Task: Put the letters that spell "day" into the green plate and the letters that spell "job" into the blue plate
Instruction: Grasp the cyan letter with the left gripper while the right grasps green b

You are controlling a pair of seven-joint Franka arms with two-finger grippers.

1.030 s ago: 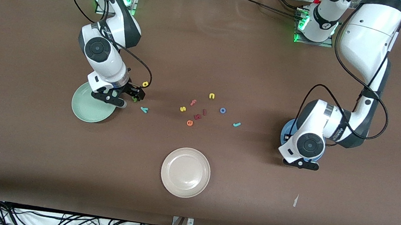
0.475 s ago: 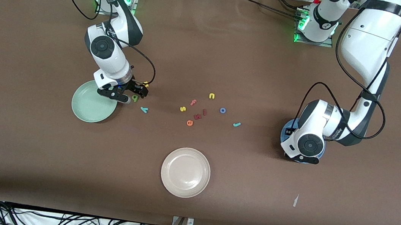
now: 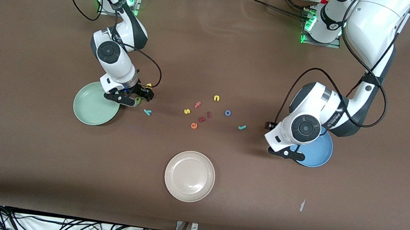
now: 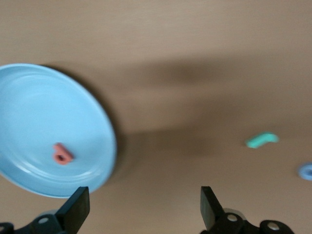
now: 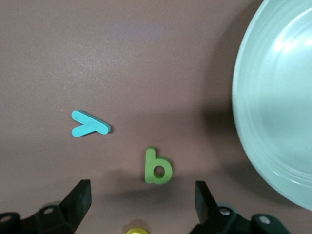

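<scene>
The green plate (image 3: 92, 111) (image 5: 278, 107) holds nothing. My right gripper (image 3: 142, 93) (image 5: 143, 202) hangs open low over the table beside that plate, with the green d (image 3: 137, 100) (image 5: 157, 167) just ahead of its fingers. The yellow a (image 3: 149, 84) (image 5: 135, 229) lies under it, and the light blue y (image 3: 147, 112) (image 5: 90, 124) lies close by. A pinkish-red b (image 4: 62, 154) rests in the blue plate (image 3: 319, 152) (image 4: 29, 107). My left gripper (image 3: 277, 133) (image 4: 145, 209) is open and holds nothing, just off that plate's rim. The teal j (image 3: 241, 127) (image 4: 262, 140) and blue o (image 3: 228, 112) (image 4: 307, 171) lie toward the table's middle.
Loose letters sit mid-table: a yellow s (image 3: 187, 111), a yellow n (image 3: 216, 98), an orange e (image 3: 194, 125), a pink f (image 3: 197, 104) and dark red letters (image 3: 204, 117). A cream-white plate (image 3: 189, 175) stands nearer the front camera. A paper scrap (image 3: 302, 205) lies near the front edge.
My left gripper opened over the blue plate, left the b in it, and swung off the plate toward the table's middle. My right gripper shifted slightly from the green plate's rim toward the d.
</scene>
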